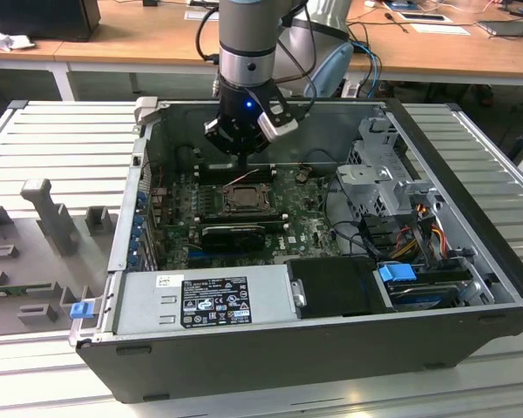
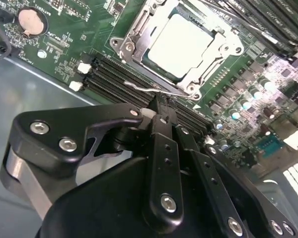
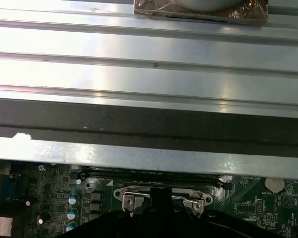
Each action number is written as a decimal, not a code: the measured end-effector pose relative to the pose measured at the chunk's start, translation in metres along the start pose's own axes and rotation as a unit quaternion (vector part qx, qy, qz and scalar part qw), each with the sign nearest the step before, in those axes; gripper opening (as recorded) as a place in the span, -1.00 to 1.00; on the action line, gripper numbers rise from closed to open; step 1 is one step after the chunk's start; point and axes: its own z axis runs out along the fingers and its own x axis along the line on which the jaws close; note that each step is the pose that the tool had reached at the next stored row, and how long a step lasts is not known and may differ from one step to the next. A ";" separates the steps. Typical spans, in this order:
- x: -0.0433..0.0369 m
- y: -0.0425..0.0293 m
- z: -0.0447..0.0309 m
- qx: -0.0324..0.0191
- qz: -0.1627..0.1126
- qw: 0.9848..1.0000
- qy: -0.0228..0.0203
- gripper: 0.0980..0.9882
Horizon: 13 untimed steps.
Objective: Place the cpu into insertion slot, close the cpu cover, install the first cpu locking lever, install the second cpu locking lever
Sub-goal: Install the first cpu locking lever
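Presently the tool [image 2: 161,111], fingers together and empty, hovers at a locking lever [image 2: 154,89] just ahead. Beyond it, the cpu [image 2: 181,42] sits in the insertion slot [image 1: 244,198] under the closed cpu cover [image 2: 139,34]. Lever installation appears in hand, requiring precise hooking.

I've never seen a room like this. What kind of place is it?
Probably a robotics lab or workshop: a robot arm reaches into an opened computer case on a ribbed metal table, with wooden desks behind.
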 end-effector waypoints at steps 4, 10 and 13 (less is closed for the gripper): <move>-0.0014 -0.0006 0.0070 -0.002 0.004 1.000 0.000 -0.98; -0.0049 -0.0009 0.0121 -0.011 0.012 1.000 -0.001 -0.98; -0.0065 -0.0011 0.0143 -0.011 0.012 1.000 -0.001 -0.98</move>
